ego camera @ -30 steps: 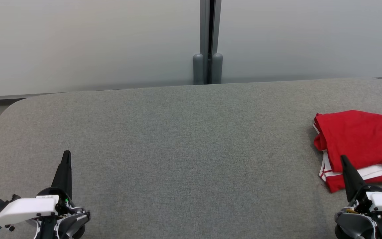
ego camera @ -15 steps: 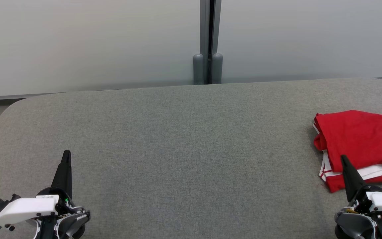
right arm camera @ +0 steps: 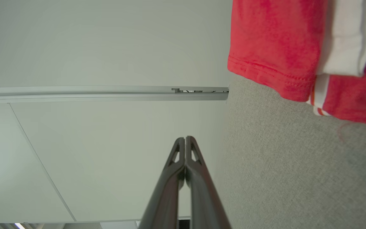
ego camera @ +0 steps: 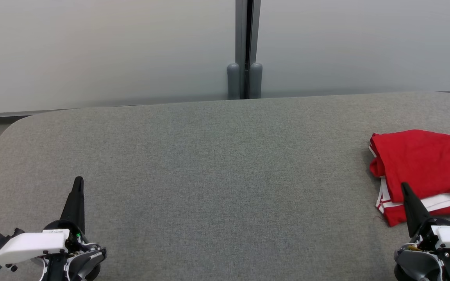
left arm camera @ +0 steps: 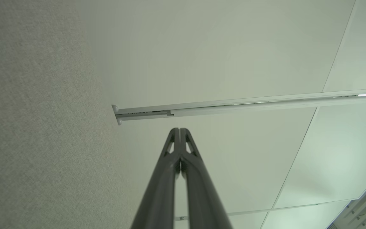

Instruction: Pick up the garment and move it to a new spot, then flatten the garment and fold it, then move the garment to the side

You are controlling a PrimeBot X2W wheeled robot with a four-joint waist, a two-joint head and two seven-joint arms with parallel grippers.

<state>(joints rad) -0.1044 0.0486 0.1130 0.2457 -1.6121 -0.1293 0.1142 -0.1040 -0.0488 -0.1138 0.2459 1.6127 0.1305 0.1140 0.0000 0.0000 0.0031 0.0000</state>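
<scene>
Garment (ego camera: pixel 420 160): a red jersey with white trim and a dark number outlined in white. It lay folded in a flat stack at the far right of the worktop, and the head view's right edge cut it off.

Garment edge: the right wrist view showed a stitched red hem (right arm camera: pixel 275 79) and a white striped band tucked under the top layer, both resting on the grey cloth.

Worktop (ego camera: pixel 225 175): covered in grey woven fabric, with rounded far corners. It was bare from the left side across the middle.

Left gripper (ego camera: pixel 78 180): at the lower left of the head view, over the worktop and well apart from the garment. Its jaws were clenched together to a single point and held nothing, which the left wrist view confirmed, the two dark fingers (left arm camera: pixel 170 178) meeting along their length.

Right gripper (ego camera: pixel 404 184): at the lower right of the head view, its tip standing in front of the garment's near edge. Its jaws were clenched tip to tip with nothing between them. In its own wrist view the cloth sat off to the side, apart from the fingers (right arm camera: pixel 199 178).

Backdrop: pale wall panels (ego camera: pixel 92 50) stood behind the worktop, joined by a grey upright post (ego camera: pixel 247 39) near the middle.
</scene>
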